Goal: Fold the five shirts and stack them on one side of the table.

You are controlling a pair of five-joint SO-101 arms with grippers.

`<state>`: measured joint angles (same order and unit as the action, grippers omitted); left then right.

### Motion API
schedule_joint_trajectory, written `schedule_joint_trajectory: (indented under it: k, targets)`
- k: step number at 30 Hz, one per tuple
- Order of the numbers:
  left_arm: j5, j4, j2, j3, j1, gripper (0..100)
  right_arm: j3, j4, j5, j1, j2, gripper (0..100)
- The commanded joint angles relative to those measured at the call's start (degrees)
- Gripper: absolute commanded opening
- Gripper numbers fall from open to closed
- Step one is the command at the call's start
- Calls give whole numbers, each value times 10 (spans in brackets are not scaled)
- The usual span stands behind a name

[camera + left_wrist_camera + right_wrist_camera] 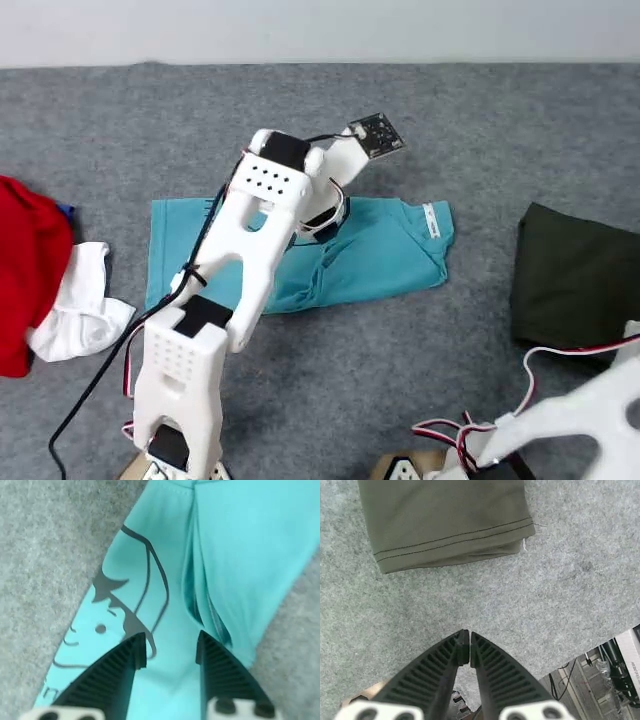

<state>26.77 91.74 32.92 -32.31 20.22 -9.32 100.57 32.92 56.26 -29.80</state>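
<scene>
**Asker:** Shirts, where do they lie?

**Describer:** One teal cotton shirt [225, 555] with a dark line drawing lies spread on the grey felt table [480, 110], directly below the left fingers [131, 657], which are parted and grip nothing. A folded olive-green shirt [445, 520] lies just beyond the right fingers [462, 652], which are pressed together, empty.

**Asker:** Any others?

**Describer:** A crumpled red shirt [30, 250] and white shirt [65, 330], touching, well apart from both.

Left arm [250, 250] hides the middle of the flat teal cotton shirt [390, 250]. Bright red fabric garment [25, 270] is cut by the left edge. The blue scrap [65, 211] behind it is mostly hidden. Folded dark olive shirt [570, 280] runs off the right edge. The teal shirt's dark line print [125, 605] is partly under the left tool [171, 642].
</scene>
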Motion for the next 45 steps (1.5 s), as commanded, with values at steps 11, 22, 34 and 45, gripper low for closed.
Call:
schedule_joint_trajectory:
  k: [11, 22, 34, 45]
  targets:
    - [22, -32, -41, 136, 11, 107, 28, 24, 11, 4, -23, 9]
    - [21, -120, -36, 166, 6, 110, 28, 24, 11, 6, -24, 9]
    - [25, -101, 44, 78, -50, 111, 28, 24, 12, 5, -24, 9]
    - [19, 88, 44, -95, 6, 107, 28, 24, 12, 3, -24, 9]
